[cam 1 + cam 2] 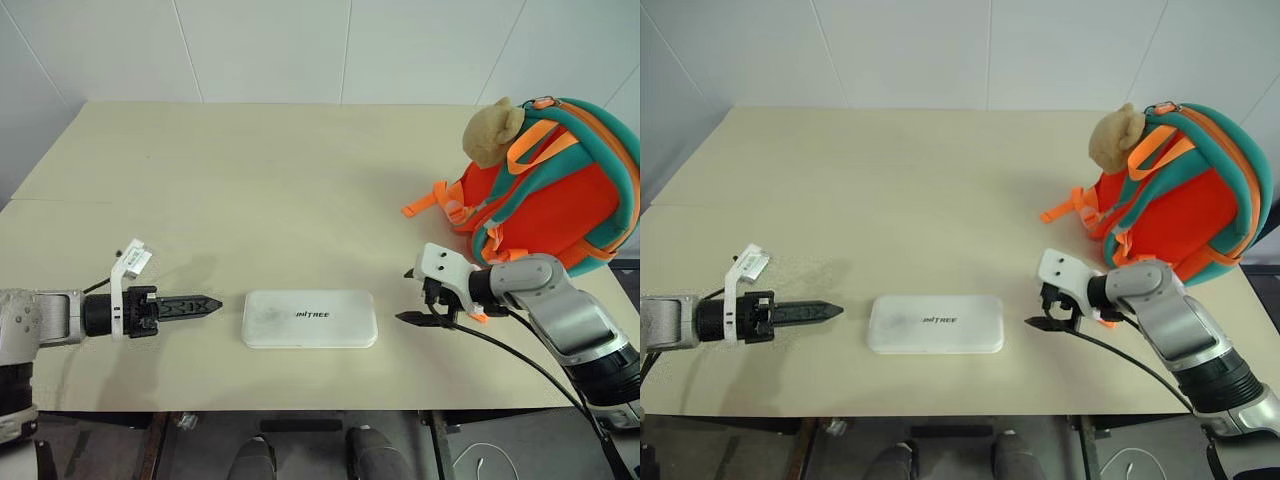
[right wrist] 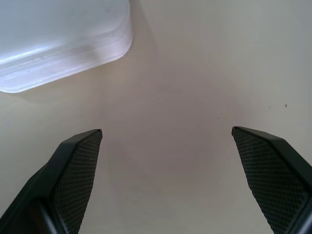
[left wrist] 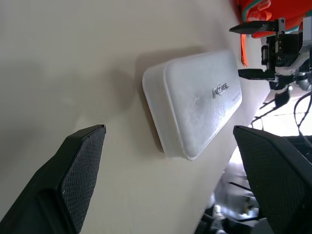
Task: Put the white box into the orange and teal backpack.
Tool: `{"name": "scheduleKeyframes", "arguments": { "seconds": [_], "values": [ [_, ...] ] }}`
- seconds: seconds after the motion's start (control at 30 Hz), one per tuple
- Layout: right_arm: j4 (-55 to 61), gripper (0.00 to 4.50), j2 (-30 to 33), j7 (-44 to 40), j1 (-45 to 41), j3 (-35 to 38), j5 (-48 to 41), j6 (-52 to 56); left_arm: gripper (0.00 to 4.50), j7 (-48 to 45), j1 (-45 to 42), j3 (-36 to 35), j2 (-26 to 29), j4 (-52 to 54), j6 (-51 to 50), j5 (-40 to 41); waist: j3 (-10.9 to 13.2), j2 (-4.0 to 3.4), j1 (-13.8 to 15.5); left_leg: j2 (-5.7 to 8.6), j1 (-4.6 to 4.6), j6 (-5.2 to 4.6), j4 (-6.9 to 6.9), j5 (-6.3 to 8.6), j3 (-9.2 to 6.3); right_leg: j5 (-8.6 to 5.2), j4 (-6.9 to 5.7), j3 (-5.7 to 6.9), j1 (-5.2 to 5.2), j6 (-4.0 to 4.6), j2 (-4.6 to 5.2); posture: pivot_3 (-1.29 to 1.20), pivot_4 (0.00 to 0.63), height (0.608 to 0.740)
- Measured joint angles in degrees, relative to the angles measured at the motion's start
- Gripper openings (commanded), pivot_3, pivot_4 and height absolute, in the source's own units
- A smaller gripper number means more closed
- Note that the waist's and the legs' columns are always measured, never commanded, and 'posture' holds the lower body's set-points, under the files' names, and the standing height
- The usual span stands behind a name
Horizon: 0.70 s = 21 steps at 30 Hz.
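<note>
Near the front edge of the bench (image 1: 250,180), the white box (image 1: 310,319) lies flat between the two grippers. The left gripper (image 1: 205,305) and right gripper (image 1: 410,297) point at its short ends, fingers spread wide, holding nothing. Farther back on the right stands the orange and teal backpack (image 1: 560,200).

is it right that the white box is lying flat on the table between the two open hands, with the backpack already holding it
Not quite. The white box does lie flat on the table between the open left hand and open right hand, but the orange and teal backpack isn't holding it. The backpack stands apart, beyond the right hand, as the left eye view shows.
</note>
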State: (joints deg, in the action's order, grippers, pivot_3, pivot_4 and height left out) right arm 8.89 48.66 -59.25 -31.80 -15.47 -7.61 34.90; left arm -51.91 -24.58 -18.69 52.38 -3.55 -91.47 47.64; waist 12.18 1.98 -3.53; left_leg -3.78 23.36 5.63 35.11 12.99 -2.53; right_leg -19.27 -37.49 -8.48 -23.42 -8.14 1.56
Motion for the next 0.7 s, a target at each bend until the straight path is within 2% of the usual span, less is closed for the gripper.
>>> {"name": "scheduleKeyframes", "arguments": {
  "seconds": [0.3, 0.7],
  "values": [
    [0.07, 4.5, -1.97, 1.37, 0.19, -0.03, 1.0, 0.15, 4.49, 9.34, -5.08, 8.63, 0.05, -12.85, -0.92, 13.52, 0.0, 0.0, 0.13, 0.0, -0.01, 0.01, -0.01, 0.0, -0.01, 0.0, -0.03, 0.0, -0.01, 0.0, 0.0, 0.0, 0.15, 0.74],
    [0.15, 4.5, -4.21, 2.61, 0.51, -0.14, 1.85, 0.46, 4.49, 18.23, -9.24, 10.66, -6.59, -17.6, -0.85, 19.93, -0.01, 0.0, 0.45, 0.02, -0.03, 0.03, 0.05, -0.01, -0.01, 0.0, -0.09, 0.0, 0.03, 0.0, 0.01, 0.0, 0.15, 0.74]
  ]
}}
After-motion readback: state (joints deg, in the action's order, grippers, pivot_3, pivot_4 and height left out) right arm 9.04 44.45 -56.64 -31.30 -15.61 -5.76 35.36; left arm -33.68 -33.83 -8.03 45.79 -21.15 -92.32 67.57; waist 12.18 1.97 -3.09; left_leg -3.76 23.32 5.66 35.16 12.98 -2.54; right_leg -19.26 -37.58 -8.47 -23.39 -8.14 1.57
